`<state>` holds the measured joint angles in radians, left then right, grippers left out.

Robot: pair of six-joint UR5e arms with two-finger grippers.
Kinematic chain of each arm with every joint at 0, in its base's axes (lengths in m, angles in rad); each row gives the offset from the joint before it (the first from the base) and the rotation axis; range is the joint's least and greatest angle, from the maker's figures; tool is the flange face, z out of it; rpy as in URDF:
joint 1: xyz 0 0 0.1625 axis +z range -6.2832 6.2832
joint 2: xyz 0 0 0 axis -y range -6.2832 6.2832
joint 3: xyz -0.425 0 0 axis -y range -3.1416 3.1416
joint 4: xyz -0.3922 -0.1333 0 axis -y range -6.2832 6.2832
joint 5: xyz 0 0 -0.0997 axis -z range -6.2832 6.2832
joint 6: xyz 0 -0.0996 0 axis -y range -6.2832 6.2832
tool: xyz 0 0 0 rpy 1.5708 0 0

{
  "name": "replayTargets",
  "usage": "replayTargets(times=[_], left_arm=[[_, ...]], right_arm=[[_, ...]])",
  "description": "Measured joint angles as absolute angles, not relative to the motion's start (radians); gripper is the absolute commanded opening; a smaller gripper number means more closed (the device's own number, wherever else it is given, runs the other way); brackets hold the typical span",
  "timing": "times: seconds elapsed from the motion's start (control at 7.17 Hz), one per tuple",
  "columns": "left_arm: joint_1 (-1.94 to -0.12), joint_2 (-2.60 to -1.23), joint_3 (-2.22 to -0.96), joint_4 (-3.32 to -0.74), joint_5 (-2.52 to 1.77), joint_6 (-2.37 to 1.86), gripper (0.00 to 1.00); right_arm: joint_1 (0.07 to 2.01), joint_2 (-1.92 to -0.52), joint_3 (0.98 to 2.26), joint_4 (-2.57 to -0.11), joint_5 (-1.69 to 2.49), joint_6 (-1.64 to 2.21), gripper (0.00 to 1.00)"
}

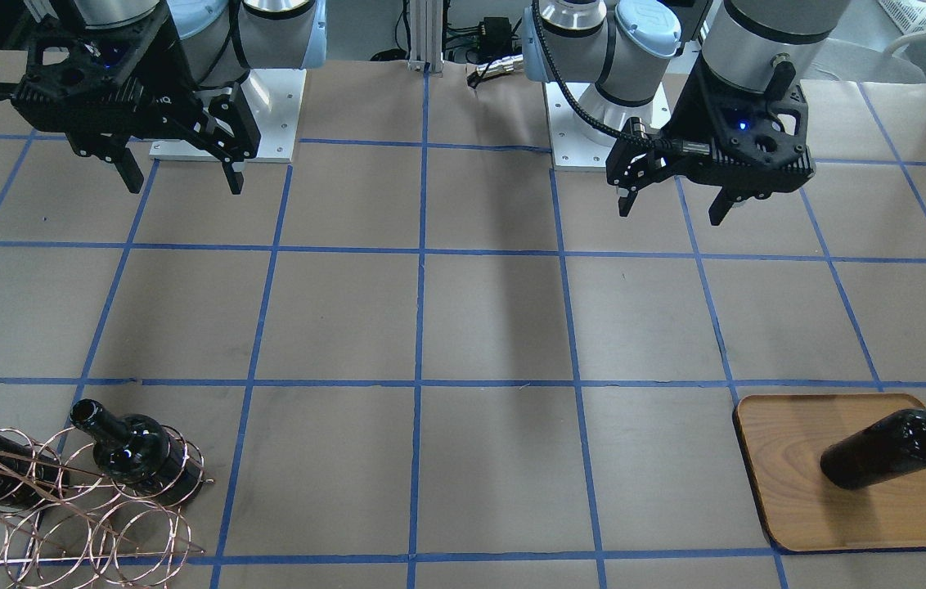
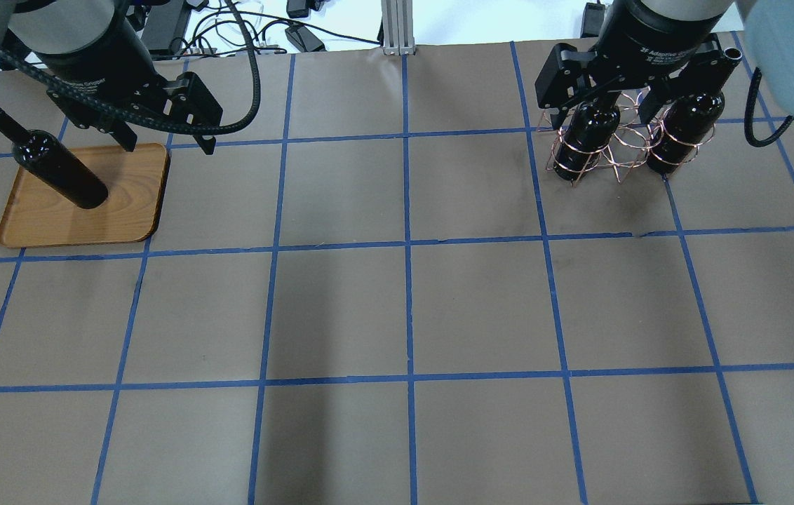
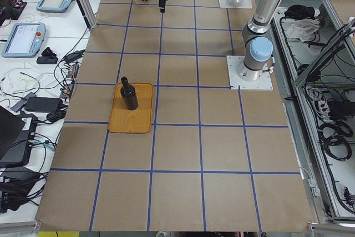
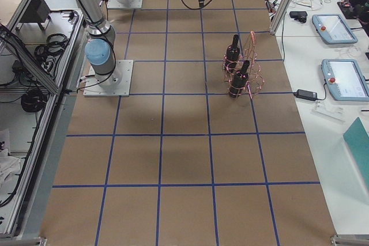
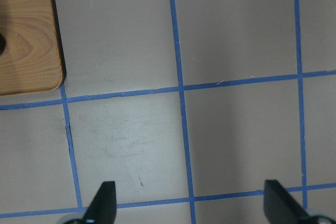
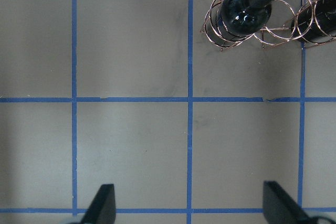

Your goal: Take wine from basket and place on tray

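Observation:
One black wine bottle (image 1: 896, 447) stands upright on the wooden tray (image 1: 798, 507); it also shows in the overhead view (image 2: 53, 163) on the tray (image 2: 116, 217). Two more bottles (image 2: 583, 137) (image 2: 684, 126) rest in the copper wire basket (image 2: 611, 151), which also shows in the front-facing view (image 1: 78, 523) and the right wrist view (image 6: 262, 32). My left gripper (image 1: 672, 203) (image 2: 169, 146) hangs open and empty, raised beside the tray. My right gripper (image 1: 181, 176) (image 6: 190, 203) is open and empty, raised on the robot's side of the basket.
Brown paper with blue tape grid lines covers the table (image 2: 404, 308). Both arm bases (image 1: 226, 114) (image 1: 602, 123) stand at the robot's edge. Cables lie beyond the table's far edge (image 2: 257, 35). In the left wrist view only the tray's corner (image 5: 26, 35) shows.

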<state>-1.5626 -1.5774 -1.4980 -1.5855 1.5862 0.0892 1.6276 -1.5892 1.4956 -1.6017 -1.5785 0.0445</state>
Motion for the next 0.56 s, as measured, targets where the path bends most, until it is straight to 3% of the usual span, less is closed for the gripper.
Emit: replayTargets(times=[0.56], left_arm=[[-1.564,-1.574,-1.503,-1.586,1.592,0.079,1.0]], right_arm=[[1.628,-1.589,1.496,-1.601,-1.578,0.044,1.0]])
